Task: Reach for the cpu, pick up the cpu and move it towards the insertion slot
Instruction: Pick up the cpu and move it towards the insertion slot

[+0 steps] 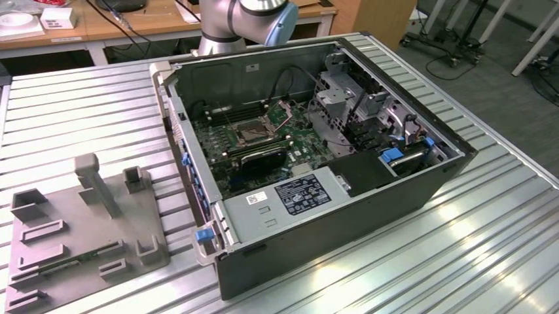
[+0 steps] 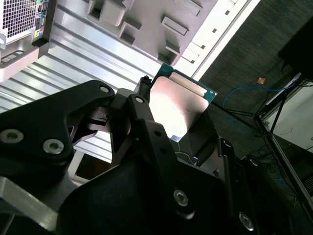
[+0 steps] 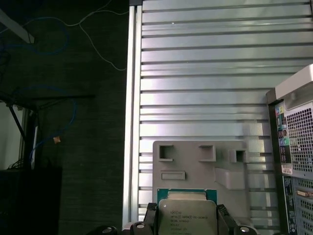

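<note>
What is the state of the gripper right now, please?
The gripper is shut on the cpu, as seen in both wrist views.

Exterior view high over case (image 1: 349, 226); both wrist views share fixture (image 3: 195, 169) (image 2: 144, 11).

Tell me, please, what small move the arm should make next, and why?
Probably carry the chip toward the open computer case: the gripper is shut on it above the table beside the grey fixture, while the socket sits inside the case.
</note>
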Controlling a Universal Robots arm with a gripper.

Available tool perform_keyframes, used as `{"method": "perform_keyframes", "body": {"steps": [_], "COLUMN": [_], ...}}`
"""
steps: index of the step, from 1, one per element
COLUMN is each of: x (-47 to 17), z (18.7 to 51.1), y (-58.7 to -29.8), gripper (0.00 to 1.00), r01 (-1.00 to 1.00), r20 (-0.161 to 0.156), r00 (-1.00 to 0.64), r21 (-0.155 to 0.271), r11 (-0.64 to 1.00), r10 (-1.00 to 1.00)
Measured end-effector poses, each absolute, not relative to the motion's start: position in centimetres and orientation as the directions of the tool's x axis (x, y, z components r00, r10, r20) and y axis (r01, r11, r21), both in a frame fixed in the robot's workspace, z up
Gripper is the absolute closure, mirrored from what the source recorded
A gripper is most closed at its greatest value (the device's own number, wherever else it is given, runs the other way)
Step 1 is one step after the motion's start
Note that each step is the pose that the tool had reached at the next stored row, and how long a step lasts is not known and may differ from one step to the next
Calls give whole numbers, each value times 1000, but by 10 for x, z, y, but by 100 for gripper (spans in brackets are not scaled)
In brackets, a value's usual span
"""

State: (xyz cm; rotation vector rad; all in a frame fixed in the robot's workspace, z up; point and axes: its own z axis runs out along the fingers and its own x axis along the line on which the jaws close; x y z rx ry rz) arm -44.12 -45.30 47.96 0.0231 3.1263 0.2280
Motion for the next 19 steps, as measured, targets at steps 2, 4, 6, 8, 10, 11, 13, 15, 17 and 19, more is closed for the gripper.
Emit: {"method": "perform_keyframes", "body": {"steps": [2, 4, 6, 8, 10, 11, 13, 15, 17, 19], "x": [-440, -438, -437, -436, -435, -435, -434, -434, -433, -433], "z": [480, 480, 480, 480, 480, 480, 480, 480, 480, 480], "y": [-453, -453, -453, -453, -453, -453, -453, -453, -453, -453], "gripper": [45, 45, 45, 45, 45, 45, 45, 45, 45, 45], "r01": [14, 14, 14, 14, 14, 14, 14, 14, 14, 14], "r20": [-6, -6, -6, -6, -6, -6, -6, -6, -6, -6], "r00": [-1000, -1000, -1000, -1000, -1000, -1000, -1000, -1000, -1000, -1000], "r21": [145, 145, 145, 145, 145, 145, 145, 145, 145, 145], "r11": [989, 989, 989, 989, 989, 989, 989, 989, 989, 989], "r10": [15, 15, 15, 15, 15, 15, 15, 15, 15, 15]}}
